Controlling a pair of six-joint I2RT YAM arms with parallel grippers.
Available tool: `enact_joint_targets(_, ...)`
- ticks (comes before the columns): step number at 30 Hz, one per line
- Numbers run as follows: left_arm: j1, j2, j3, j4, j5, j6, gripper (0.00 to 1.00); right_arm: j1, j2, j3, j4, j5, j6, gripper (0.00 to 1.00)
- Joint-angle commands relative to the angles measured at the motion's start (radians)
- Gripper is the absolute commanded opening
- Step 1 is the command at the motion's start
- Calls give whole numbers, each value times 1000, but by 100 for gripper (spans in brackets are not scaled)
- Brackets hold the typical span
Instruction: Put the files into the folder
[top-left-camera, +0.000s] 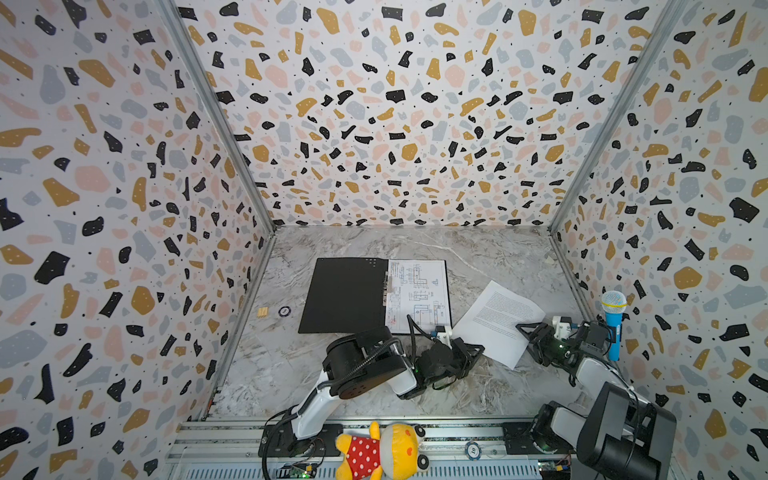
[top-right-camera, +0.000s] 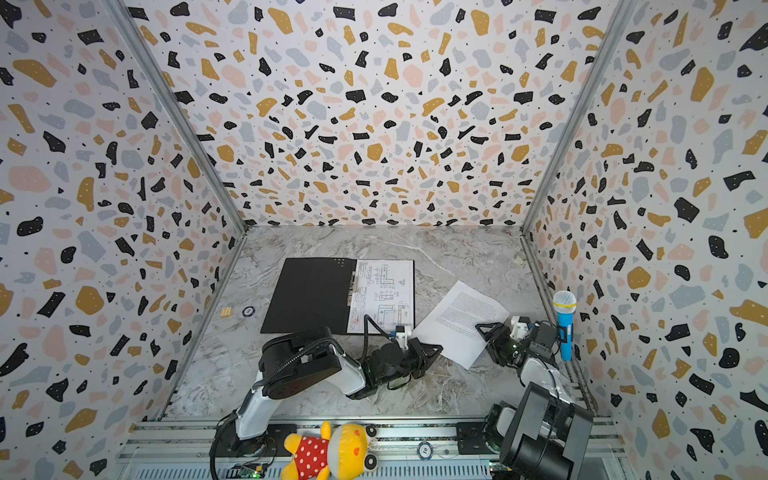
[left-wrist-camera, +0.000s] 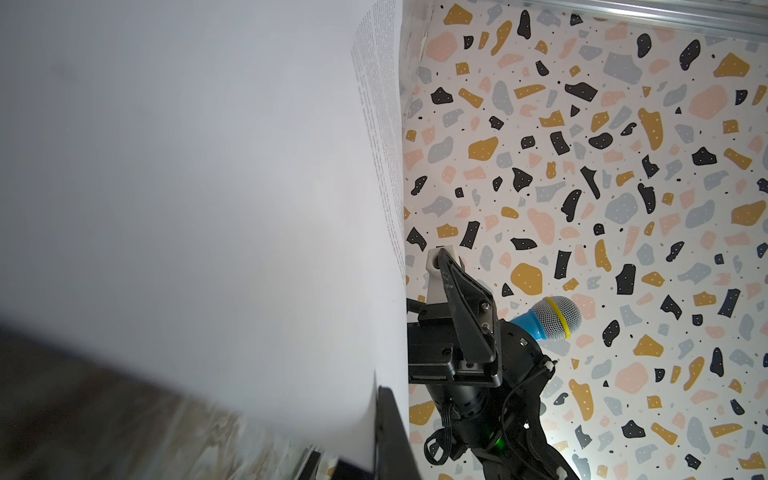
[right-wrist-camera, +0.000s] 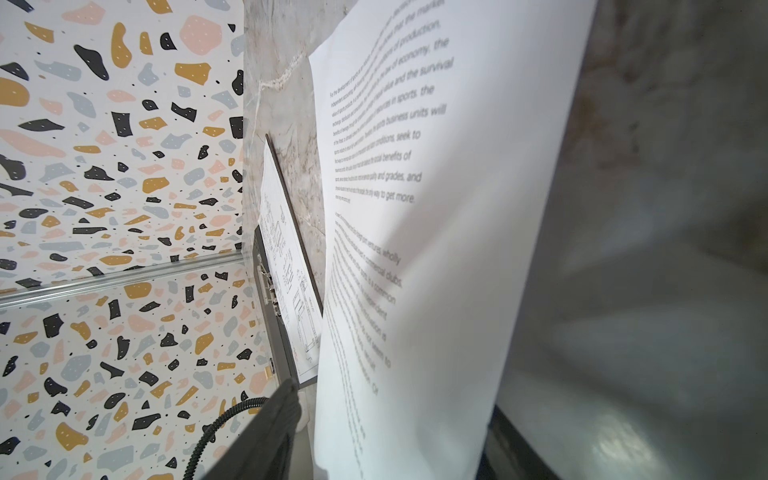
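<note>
i'm pinching the text sheet (top-left-camera: 496, 320) in my left jaws; right jaws are gaping round its other edge. the folder (top-left-camera: 345, 295) is lying leftward, nearer my left arm.

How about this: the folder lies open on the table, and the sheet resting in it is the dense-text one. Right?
No. The folder lies open on the table, but the sheet resting in it is the drawing sheet, as both top views show.
</note>
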Motion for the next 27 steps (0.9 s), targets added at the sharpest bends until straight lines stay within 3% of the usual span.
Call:
enact_joint_targets(1, 2, -9, -11, 45, 5, 27, 3, -14, -25, 48, -31, -9, 7, 62)
enact_joint_targets(9, -1, 2, -2, 54, 14, 27, 3, -17, -39, 56, -42, -7, 20, 60)
enact_joint_targets(19, -6, 8, 3, 75, 23, 25, 3, -16, -36, 55, -24, -5, 45, 50)
enact_joint_targets(27, -7, 11, 3, 94, 23, 22, 3, -16, -14, 36, -17, 14, 28, 31)
